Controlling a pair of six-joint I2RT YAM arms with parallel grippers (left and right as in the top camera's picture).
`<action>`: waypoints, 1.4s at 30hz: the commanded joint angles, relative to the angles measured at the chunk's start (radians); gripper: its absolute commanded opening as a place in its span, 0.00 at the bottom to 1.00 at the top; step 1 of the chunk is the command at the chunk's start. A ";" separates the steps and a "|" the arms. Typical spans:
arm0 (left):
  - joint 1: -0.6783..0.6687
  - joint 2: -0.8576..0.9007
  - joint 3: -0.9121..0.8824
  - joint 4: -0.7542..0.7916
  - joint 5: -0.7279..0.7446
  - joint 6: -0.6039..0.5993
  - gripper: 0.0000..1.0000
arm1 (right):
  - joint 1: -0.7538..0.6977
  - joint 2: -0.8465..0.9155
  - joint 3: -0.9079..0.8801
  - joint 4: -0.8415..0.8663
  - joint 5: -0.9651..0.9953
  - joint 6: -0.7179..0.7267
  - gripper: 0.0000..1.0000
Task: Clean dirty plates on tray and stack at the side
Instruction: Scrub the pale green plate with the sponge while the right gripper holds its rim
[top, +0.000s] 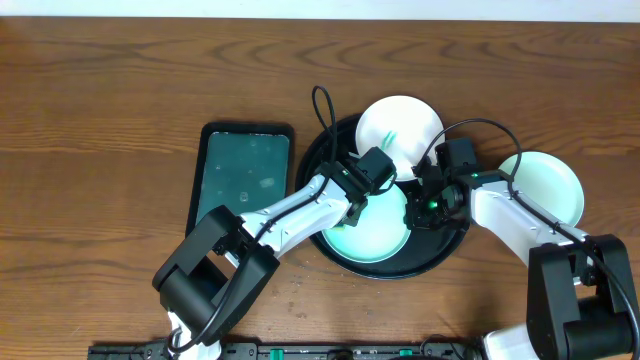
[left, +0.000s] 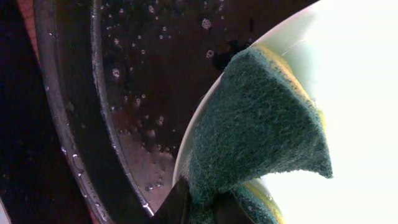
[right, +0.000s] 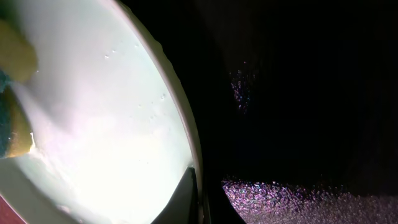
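White casing and black joints mark the left arm (top: 290, 215), which is stretched from the lower left of the overhead view up and to the right, so that the left gripper (top: 375, 182) is brought over the middle of the tray (top: 440, 250). The right arm (top: 510, 215) is reached in from the lower right, bent leftward, with the right gripper (top: 432, 200) set low at the right edge of the centre plate (top: 375, 235). In the left wrist view the left gripper (left: 199, 208) is seen pressed together on a sponge (left: 255, 130), dark green scouring face outward with yellow foam behind. The sponge is laid against the centre plate (left: 360, 93) at its rim. In the right wrist view the rim of the centre plate (right: 112, 124) is run down between the dark fingers of the right gripper (right: 196, 202), which appears to be pinched on it, though the contact is shadowed. A yellow corner of the sponge (right: 15, 56) is shown at the left edge. The centre plate is lying inside the tray, pale aqua and brightly lit. A top plate (top: 400, 125), marked with green streaks, is propped on the tray's upper rim. A right plate (top: 548, 185) is set on the table (top: 100, 100) just right of the tray. Wet beads are scattered over the tray's black floor (left: 124, 93). A green tray (top: 245, 170) is placed left of the tray on the brown wood-grain table.
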 joint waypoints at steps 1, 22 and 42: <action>0.049 0.032 -0.033 0.021 0.013 -0.024 0.07 | -0.001 0.026 -0.011 -0.014 0.059 -0.005 0.01; -0.074 0.102 -0.048 0.338 0.814 -0.095 0.07 | -0.001 0.026 -0.010 -0.014 0.066 -0.009 0.01; -0.047 0.019 -0.042 -0.007 0.032 -0.164 0.07 | -0.001 0.026 -0.011 -0.011 0.073 -0.008 0.01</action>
